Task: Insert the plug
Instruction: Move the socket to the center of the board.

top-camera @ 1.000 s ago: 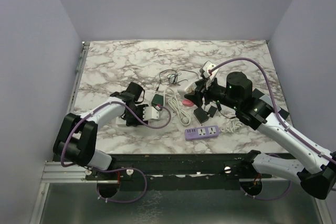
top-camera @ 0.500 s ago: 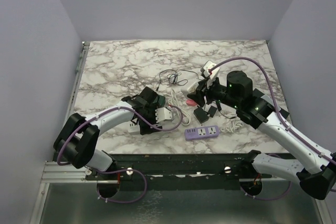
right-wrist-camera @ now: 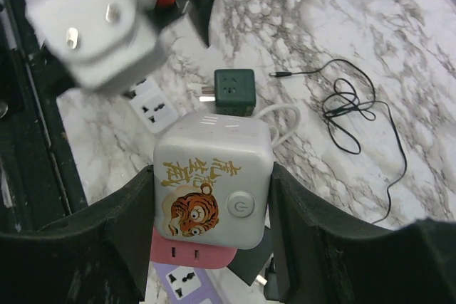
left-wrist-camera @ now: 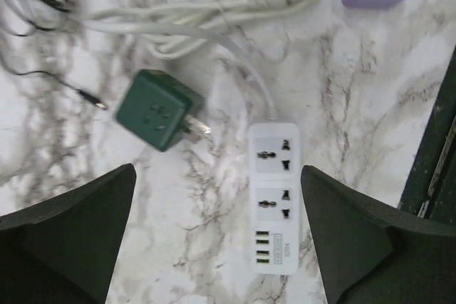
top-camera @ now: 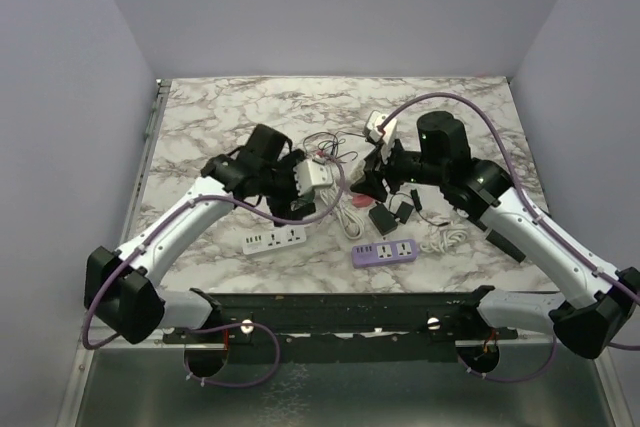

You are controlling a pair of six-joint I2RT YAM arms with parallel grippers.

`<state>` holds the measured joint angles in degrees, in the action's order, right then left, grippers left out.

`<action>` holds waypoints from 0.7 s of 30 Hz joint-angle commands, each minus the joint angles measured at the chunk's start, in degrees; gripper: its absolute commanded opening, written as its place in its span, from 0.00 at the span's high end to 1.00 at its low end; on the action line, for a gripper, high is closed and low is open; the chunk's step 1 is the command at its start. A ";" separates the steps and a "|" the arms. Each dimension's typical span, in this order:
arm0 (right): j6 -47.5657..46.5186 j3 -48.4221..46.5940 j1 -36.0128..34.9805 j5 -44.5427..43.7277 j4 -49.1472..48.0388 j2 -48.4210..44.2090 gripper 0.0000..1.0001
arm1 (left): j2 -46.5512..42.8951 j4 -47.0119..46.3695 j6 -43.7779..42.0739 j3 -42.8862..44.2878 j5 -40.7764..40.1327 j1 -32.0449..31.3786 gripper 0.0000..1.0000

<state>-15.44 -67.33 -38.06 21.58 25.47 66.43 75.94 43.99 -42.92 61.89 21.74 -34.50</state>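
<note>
l tool (left-wrist-camera: 217, 176) lifted, wide open | r tool (right-wrist-camera: 211, 197) grips cube socket (right-wrist-camera: 214, 154)

Green cube plug (left-wrist-camera: 158, 109) lies on its side on the marble (left-wrist-camera: 356, 90); prongs point at the white strip (left-wrist-camera: 274, 204), just short of its cable end; strip flat, sockets up, unoccupied.

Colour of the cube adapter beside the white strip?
Cube adapter: dark green, clearest in the left wrist view.
</note>
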 commanded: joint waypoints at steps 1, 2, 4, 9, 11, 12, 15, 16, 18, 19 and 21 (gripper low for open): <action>-9.21 -6.47 0.27 13.33 9.17 2.82 0.99 | -3.67 4.21 4.94 9.36 7.47 8.69 0.01; -11.55 -7.36 0.29 16.00 10.75 3.43 0.99 | -3.83 3.99 6.22 11.10 8.02 11.22 0.01; -14.20 -8.73 0.35 20.16 12.65 4.91 0.99 | -3.73 3.03 8.12 13.72 7.91 16.06 0.01; -19.31 -14.26 0.32 30.10 18.27 11.68 0.99 | -2.23 -3.88 17.62 13.69 0.72 24.20 0.01; -20.67 -18.10 0.22 33.52 21.48 16.07 0.99 | -1.46 -6.02 18.99 12.29 0.98 26.49 0.01; -21.25 -19.31 0.19 34.50 22.64 17.58 0.99 | -1.16 -7.24 19.83 11.61 1.55 27.49 0.01; -22.96 -22.29 -0.41 36.32 24.83 20.47 0.98 | -0.85 -10.87 22.37 9.48 2.01 29.82 0.01; -22.88 -22.84 -0.92 35.83 24.62 21.09 0.96 | -0.88 -12.17 22.88 8.64 1.91 30.48 0.01; -23.11 -24.05 -1.94 34.25 24.77 22.09 0.96 | -0.77 -15.22 24.08 7.00 0.86 31.30 0.01; -23.25 -24.56 -2.49 33.26 24.67 22.57 0.99 | -0.54 -16.54 24.39 6.33 0.48 31.60 0.01; -22.10 -24.84 -3.83 30.72 23.19 23.18 0.99 | 0.85 -17.75 24.56 6.16 -0.66 31.77 0.01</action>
<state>-36.75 -89.06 -39.13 52.10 48.14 89.27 75.20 32.82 -21.91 69.28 23.57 -3.62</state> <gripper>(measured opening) 0.573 0.988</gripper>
